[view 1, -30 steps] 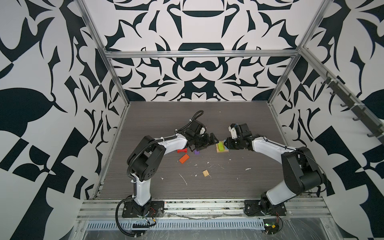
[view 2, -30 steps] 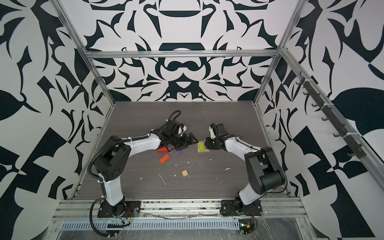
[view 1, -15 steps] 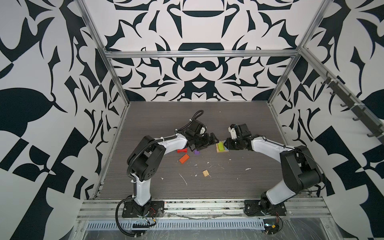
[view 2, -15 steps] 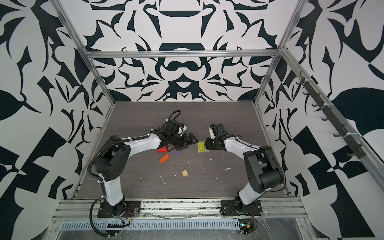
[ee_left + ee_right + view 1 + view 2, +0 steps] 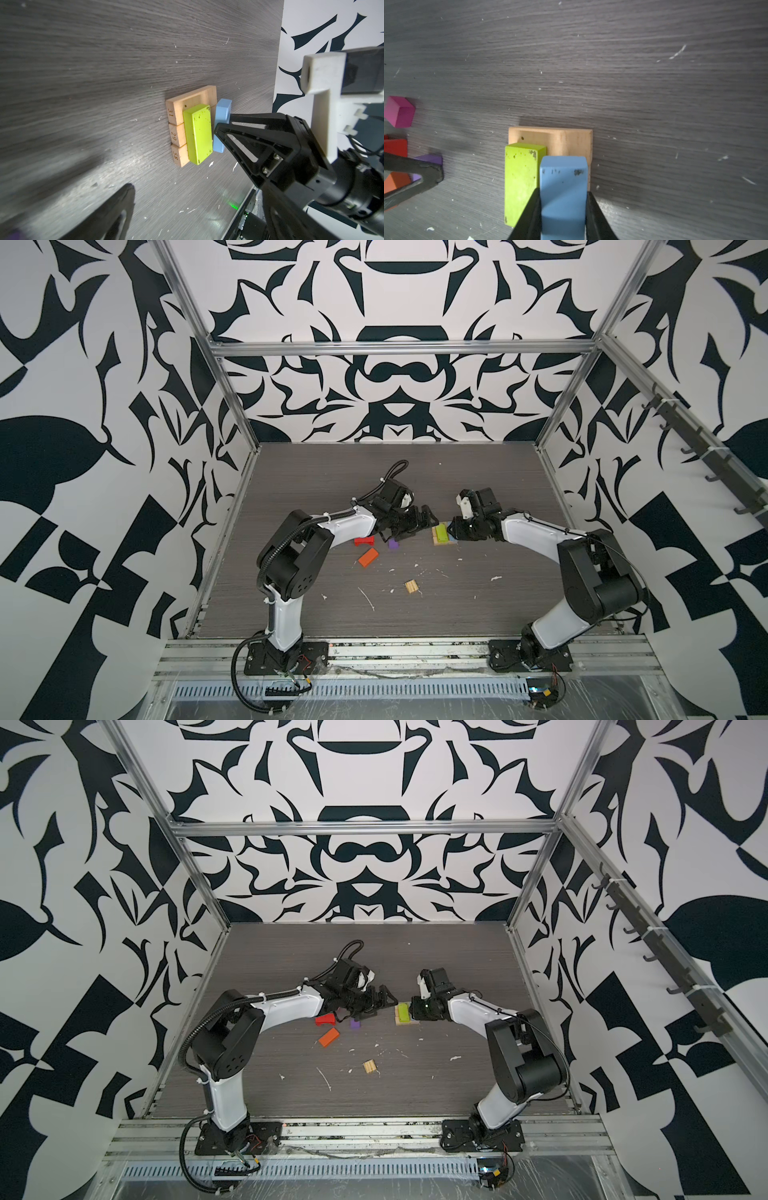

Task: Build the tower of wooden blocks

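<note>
Lime green block [image 5: 521,182], light blue block [image 5: 562,187], tan planks [image 5: 571,141], magenta cube [image 5: 399,111], purple cube [image 5: 430,160], red block [image 5: 365,540], orange block [image 5: 368,557], ridged tan square [image 5: 411,586], dark grey wood-grain table [image 5: 654,83], walls [image 5: 399,377] patterned in black and white.

Ten wood blocks [image 5: 368,557], two arms [image 5: 353,526]

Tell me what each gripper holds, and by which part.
Right gripper holds the light blue block by its long sides, near the middle. Left gripper holds nothing.
</note>
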Tool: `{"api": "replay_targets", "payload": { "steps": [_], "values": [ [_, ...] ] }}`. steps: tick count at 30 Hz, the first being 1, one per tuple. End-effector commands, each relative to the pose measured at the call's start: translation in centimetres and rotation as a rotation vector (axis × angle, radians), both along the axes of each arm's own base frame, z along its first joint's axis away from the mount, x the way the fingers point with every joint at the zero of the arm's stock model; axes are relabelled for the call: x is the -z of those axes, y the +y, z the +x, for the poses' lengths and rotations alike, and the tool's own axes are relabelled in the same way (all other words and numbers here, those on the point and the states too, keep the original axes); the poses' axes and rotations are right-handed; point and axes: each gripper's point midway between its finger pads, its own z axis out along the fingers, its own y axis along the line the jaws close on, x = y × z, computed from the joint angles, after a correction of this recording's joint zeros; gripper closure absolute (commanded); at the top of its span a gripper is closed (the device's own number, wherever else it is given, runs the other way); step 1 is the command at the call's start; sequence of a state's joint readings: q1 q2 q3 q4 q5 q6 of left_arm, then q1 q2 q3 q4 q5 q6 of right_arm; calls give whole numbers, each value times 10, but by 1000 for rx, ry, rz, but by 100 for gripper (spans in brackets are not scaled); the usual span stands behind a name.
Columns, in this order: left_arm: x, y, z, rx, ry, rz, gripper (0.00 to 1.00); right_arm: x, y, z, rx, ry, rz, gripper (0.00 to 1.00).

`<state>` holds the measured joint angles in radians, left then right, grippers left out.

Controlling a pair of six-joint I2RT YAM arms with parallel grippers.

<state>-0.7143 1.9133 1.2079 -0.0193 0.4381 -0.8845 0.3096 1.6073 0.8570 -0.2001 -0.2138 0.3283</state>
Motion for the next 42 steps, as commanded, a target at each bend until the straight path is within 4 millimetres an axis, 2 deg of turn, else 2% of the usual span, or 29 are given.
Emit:
{"api": "replay_targets", "payload": {
  "steps": [1, 17, 22, 27, 33, 35, 36, 42],
  "values": [
    [-3, -7, 0, 12, 1, -16, 2, -10, 2, 8, -10, -39, 7, 68],
    [-3, -7, -1, 12, 1, -15, 2, -13, 2, 7, -9, -41, 12, 59],
    [-2, -8, -1, 14, 1, -14, 2, -25, -1, 7, 2, -70, 4, 57],
    [-3, -14, -1, 23, 0, -20, 2, -39, -5, 6, 18, -106, -1, 50],
    [-2, -19, -2, 28, 5, -23, 2, -44, -22, 5, 80, -126, -67, 41],
    [-1, -20, -2, 29, 5, -23, 2, -41, -31, 3, 108, -114, -110, 29],
    [-1, -21, -2, 28, 8, -25, 2, -40, -34, 3, 120, -111, -126, 26],
    [2, -26, -2, 28, 22, -44, 2, -33, -53, 2, 194, -87, -172, 23]
  ]
}}
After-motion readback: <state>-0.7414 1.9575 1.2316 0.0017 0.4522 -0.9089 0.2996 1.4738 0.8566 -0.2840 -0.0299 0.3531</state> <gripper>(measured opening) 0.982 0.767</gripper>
